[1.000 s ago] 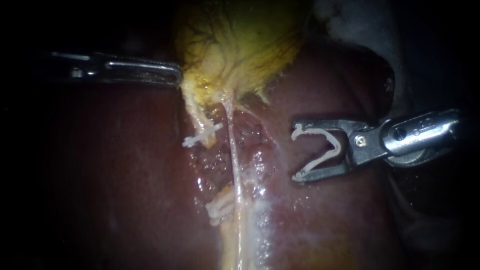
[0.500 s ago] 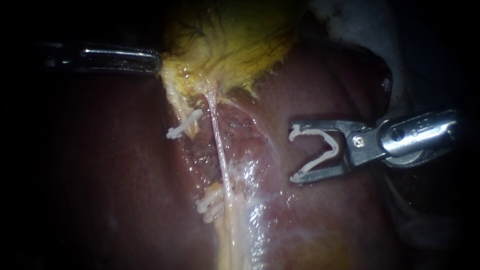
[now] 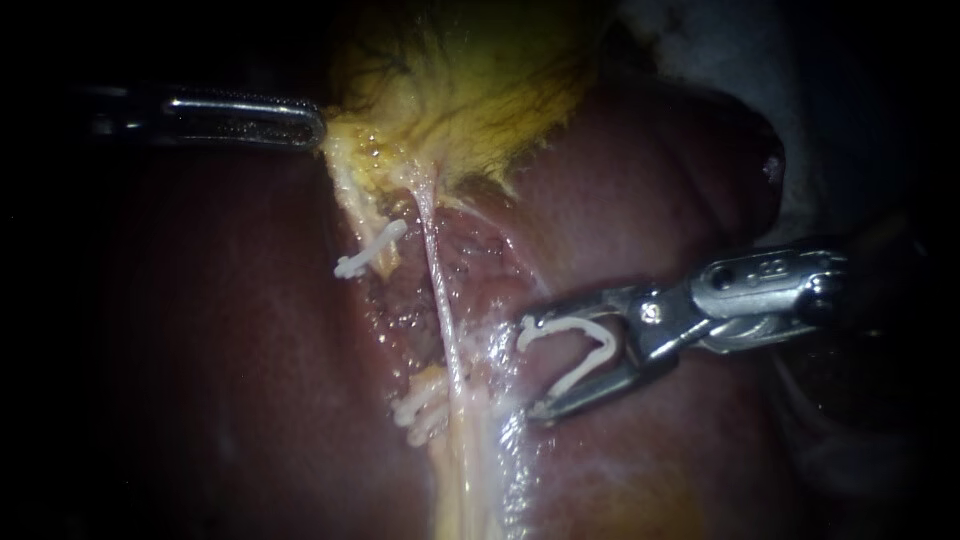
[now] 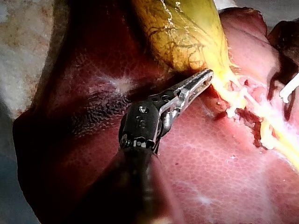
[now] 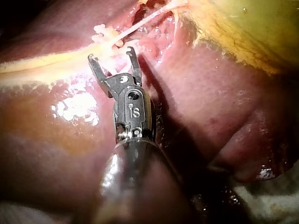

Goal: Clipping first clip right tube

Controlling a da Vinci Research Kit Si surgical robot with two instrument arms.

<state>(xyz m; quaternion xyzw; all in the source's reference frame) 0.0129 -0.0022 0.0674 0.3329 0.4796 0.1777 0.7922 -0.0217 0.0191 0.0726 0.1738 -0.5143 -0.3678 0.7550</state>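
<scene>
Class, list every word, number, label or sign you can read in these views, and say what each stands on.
None can be quoted.
On the right instrument, a small stamped mark on the joint housing: too small to read reliably.
No writing on the liver, the gallbladder or any clip.

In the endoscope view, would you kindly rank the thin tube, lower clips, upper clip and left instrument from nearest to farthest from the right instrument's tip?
1. The thin tube, just left of the right instrument and its open clip.
2. The lower clips, beyond the tube.
3. The upper clip, up-left.
4. The left instrument, at the gallbladder edge, farthest.
</scene>
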